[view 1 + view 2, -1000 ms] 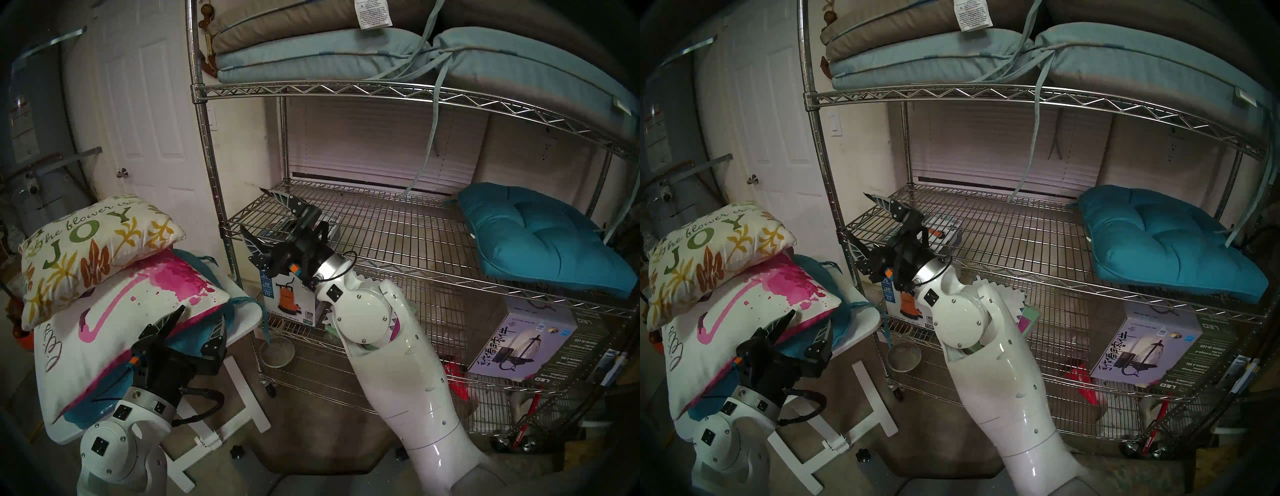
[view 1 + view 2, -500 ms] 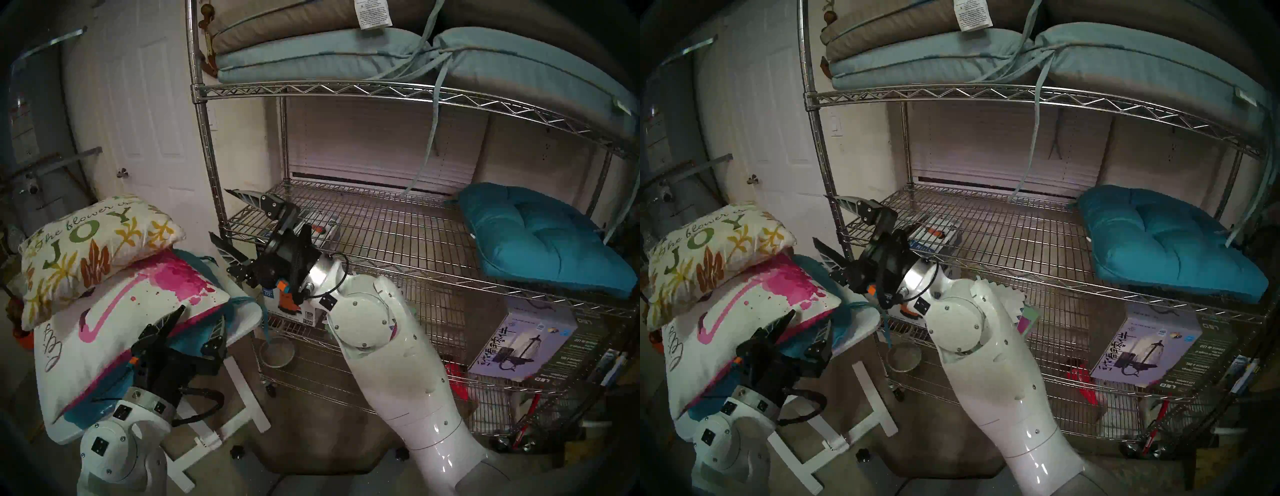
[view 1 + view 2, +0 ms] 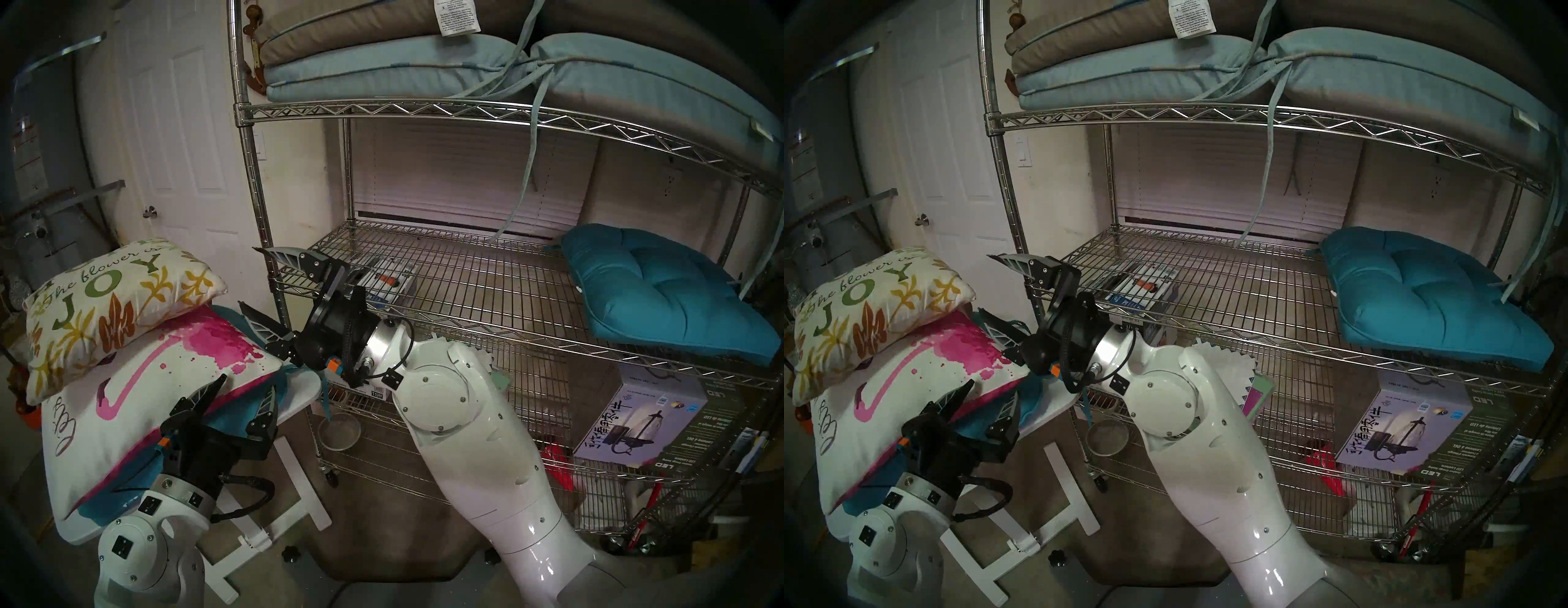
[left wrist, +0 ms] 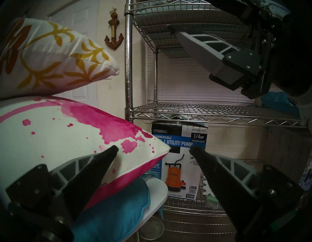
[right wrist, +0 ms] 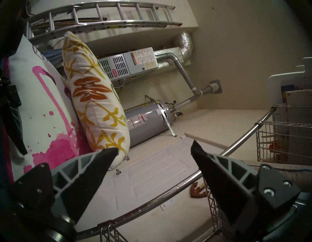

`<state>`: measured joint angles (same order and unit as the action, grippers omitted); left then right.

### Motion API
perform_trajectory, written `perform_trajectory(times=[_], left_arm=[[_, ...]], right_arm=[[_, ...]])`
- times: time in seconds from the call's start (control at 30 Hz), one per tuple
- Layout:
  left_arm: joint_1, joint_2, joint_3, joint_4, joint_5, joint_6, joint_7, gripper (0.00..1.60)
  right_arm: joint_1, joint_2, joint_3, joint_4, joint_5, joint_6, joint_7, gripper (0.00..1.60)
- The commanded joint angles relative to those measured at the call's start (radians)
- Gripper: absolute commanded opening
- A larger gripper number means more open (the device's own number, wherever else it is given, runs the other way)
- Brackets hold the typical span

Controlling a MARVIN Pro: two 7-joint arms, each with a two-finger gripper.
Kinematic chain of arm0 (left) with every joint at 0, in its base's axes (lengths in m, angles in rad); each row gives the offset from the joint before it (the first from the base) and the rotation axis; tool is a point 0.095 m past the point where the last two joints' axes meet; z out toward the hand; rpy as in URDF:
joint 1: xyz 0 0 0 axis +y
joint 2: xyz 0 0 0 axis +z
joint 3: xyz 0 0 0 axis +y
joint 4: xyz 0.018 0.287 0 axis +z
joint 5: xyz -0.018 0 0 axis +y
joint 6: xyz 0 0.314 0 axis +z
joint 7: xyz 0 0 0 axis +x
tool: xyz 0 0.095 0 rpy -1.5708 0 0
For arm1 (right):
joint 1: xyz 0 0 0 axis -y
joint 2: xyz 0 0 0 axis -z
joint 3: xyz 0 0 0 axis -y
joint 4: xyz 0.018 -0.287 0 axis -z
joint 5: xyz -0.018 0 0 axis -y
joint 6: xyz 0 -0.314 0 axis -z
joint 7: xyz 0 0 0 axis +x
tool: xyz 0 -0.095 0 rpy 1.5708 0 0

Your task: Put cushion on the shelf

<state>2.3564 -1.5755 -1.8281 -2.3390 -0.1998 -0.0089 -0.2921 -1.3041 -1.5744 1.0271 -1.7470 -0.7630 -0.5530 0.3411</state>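
Bringing the wide-apart right tool (image 3: pixel 256 278) squarely onto the JOY cushion (image 3: pixel 114 305), clearing the shelf (image 3: pixel 500 327) post, left tool (image 3: pixel 244 390) also apart.

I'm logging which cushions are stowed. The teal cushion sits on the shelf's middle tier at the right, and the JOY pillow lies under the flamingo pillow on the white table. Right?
One detail is off: the JOY pillow lies on top of the flamingo pillow, not under it, as the head view shows. The teal cushion does sit at the right of the shelf's middle tier, and both pillows are on the white table.
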Motion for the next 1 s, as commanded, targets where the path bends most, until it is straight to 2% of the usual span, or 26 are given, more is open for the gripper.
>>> perform_trajectory(times=[0.0, 0.53, 0.97], left_arm=[[0.0, -0.002, 0.001, -0.021, 0.001, -0.002, 0.002, 1.6], [0.0, -0.002, 0.001, -0.02, 0.001, -0.003, 0.001, 1.6], [-0.001, -0.002, 0.001, -0.02, 0.001, -0.003, 0.001, 1.6]], right_arm=[[0.06, -0.053, -0.017, 0.044, -0.017, -0.009, -0.02, 1.6], [0.167, -0.124, -0.035, 0.231, -0.079, -0.041, -0.063, 1.6], [0.249, -0.182, -0.05, 0.347, -0.117, -0.063, -0.084, 1.6]])
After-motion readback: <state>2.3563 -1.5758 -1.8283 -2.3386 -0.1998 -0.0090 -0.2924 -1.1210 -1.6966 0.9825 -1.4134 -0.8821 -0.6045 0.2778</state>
